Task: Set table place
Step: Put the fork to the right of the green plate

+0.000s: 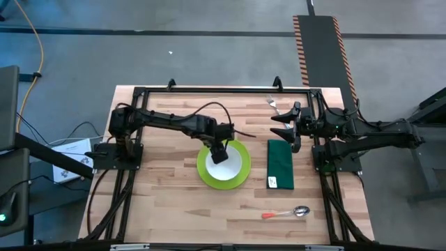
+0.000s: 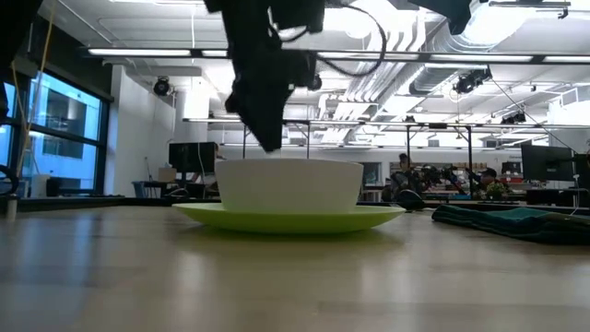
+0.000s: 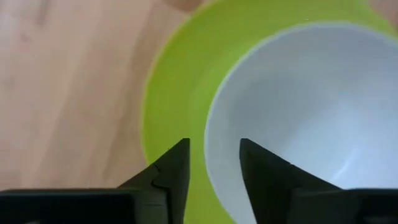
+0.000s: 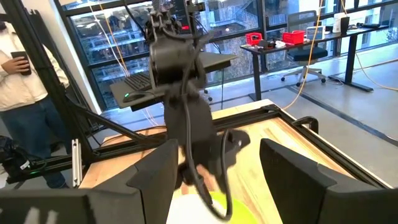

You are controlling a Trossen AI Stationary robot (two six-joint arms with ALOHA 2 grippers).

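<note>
A white bowl sits in a round lime-green plate at the table's middle; in the low view the bowl rests on the plate. My left gripper is open just above the bowl's left rim. In the left wrist view one finger stands over the bowl's inside and one over the plate, apart from the rim. My right gripper is open and empty, above the table beyond the dark green folded napkin. The fork lies at the far right. The orange-handled spoon lies near the front.
The wooden table has bare room at the near left and in front of the plate. A black frame runs along the far edge and both sides. In the right wrist view a person stands beyond the table.
</note>
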